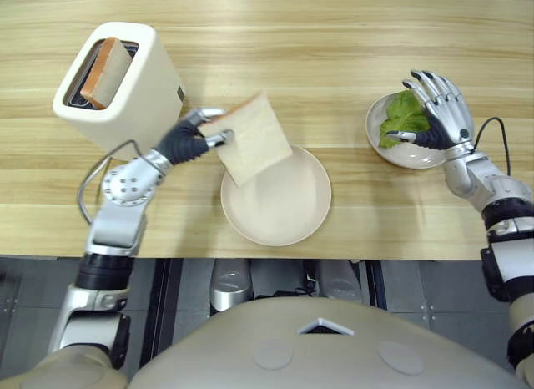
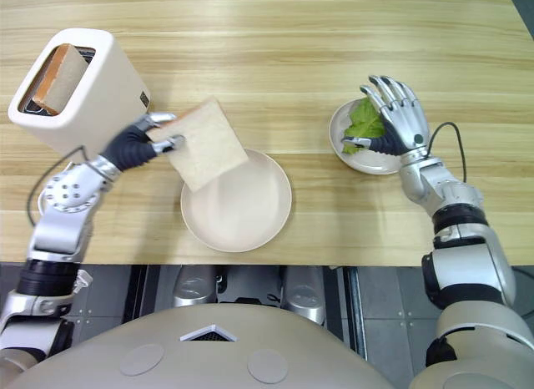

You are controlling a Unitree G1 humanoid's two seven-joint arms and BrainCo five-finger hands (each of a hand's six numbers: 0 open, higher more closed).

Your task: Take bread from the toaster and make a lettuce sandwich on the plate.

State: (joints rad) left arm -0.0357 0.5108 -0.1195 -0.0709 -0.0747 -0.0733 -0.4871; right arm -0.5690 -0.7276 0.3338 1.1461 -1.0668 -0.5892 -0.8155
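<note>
Left eye view: bread over plate

The tabletop is pale wood with long grain streaks; the toaster, plate and bowl are plain cream. The slice in the toaster is brown-crusted, the held slice off-white with a tan edge, the lettuce bright green. The left robot hand and right robot hand are silver and black.

Kitchen-like setup: wooden table, toaster, plate, bowl of lettuce.
</note>
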